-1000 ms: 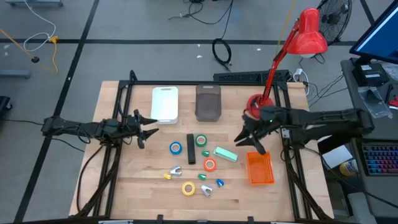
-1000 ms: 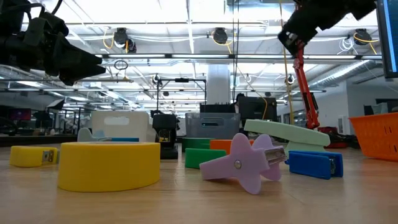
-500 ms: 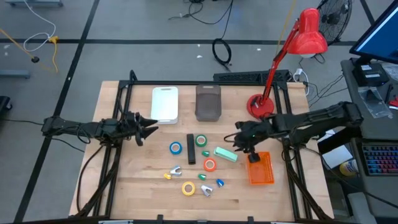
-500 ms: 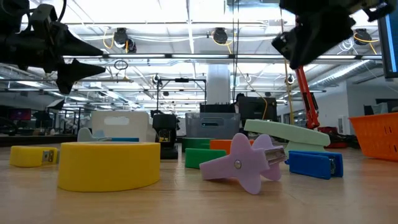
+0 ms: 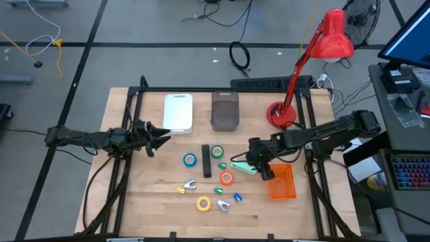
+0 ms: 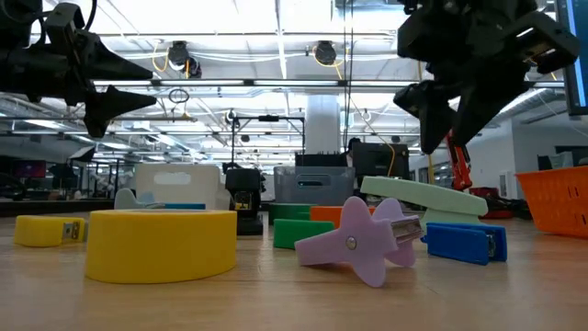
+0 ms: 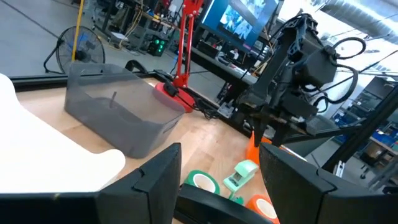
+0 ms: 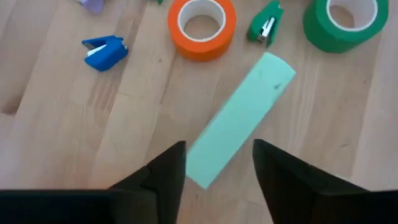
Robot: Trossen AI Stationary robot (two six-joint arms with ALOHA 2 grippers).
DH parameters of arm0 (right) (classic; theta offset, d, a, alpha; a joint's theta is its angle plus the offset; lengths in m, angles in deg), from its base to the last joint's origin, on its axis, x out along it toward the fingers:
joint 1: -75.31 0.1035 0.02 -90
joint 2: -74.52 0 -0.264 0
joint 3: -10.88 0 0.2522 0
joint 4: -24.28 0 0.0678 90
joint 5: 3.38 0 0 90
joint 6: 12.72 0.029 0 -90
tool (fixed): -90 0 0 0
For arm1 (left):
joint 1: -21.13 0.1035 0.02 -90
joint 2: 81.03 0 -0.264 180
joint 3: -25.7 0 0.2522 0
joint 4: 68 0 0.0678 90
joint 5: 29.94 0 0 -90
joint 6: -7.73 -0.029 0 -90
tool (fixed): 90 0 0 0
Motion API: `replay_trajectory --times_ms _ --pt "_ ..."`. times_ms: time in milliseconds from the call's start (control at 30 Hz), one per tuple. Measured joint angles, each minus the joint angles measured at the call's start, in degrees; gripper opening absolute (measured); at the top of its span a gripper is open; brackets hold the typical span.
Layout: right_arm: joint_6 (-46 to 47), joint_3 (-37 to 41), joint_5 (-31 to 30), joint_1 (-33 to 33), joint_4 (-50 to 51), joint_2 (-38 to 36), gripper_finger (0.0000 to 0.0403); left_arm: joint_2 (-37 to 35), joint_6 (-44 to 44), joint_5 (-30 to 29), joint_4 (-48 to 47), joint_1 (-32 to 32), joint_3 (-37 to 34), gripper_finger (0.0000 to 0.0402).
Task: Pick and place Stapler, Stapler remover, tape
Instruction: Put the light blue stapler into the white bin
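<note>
Right gripper (image 5: 250,163) has moved over mint stapler (image 5: 243,167), jaws apart.

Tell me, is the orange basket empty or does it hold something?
Empty, it seems: in the high view the orange basket shows only its own mesh floor.

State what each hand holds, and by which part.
Nothing is held. The right hand hovers open over the mint stapler; the left hand waits open, empty.
</note>
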Motion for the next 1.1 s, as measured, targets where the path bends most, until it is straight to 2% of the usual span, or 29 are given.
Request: replay_trajectory --times_ms 233,367,567,933,1100 --pt "8.68 0.00 2.94 0.02 -1.30 3.66 0.0225 0.00 0.11 0.00 0.00 0.00 0.00 0.0216" --pt "10.81 0.00 2.53 0.00 -1.92 6.16 0.0225 0.00 0.08 -0.01 0.00 0.00 0.00 0.0216" --pt "13.70 -0.02 -1.86 0.00 -2.65 8.20 0.0227 0.00 -0.16 -0.02 0.02 0.00 0.00 0.0216" --pt "20.92 0.00 -1.76 0.81 -2.34 8.25 0.0225 0.00 -0.46 -0.02 -0.02 0.00 0.00 0.0216" --pt "22.55 0.02 -1.68 2.71 -1.88 11.30 0.0224 0.00 -0.46 -0.02 -0.03 0.00 0.00 0.0216"
